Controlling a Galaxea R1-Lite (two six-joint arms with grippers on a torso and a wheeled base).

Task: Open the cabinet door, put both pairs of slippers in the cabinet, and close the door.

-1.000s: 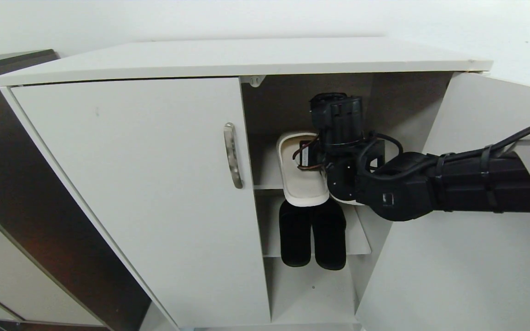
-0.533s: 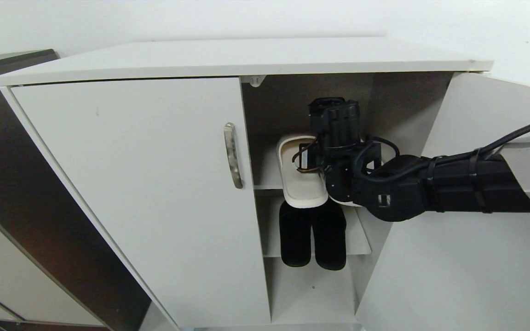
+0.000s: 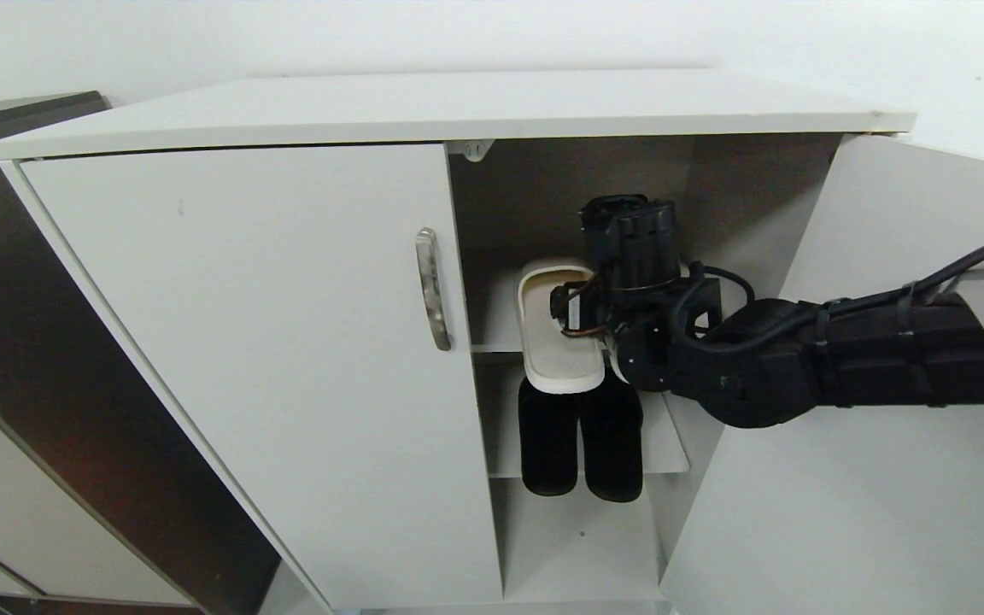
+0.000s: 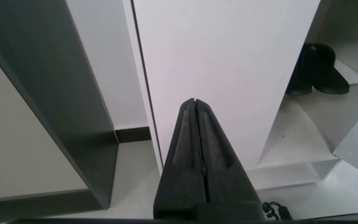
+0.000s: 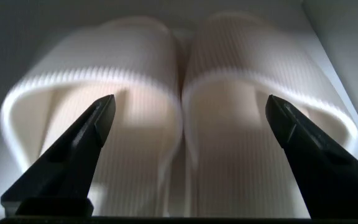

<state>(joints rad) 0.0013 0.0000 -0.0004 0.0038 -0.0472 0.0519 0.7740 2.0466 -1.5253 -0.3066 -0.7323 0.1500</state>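
Looking into the cabinet (image 3: 458, 107), the right door (image 3: 842, 512) stands open and the left door (image 3: 270, 342) is shut, with its silver handle (image 3: 430, 289) by the edge. Inside are shelves. The white slippers (image 3: 556, 350) lie side by side on the top shelf (image 3: 492, 333), toes toward the back, and their heels stick out over the front edge. The black slippers (image 3: 582, 444) lie side by side on the shelf below (image 3: 667, 444), and their heels hang over its front edge too.

The right gripper (image 5: 189, 102) is inside the cabinet at the top shelf. It is wide open, with one finger (image 5: 73, 162) on each side of the white pair. I cannot tell if the fingers touch the slippers. The left gripper (image 4: 194, 106) is down low in front of the shut door. Its fingers are pressed flat together and hold nothing.

A second ago the right arm was a bit higher. Now it has come down a little, and the white slippers sit a little lower at the front edge of their shelf. The black slippers have not moved, and the doors are the same.
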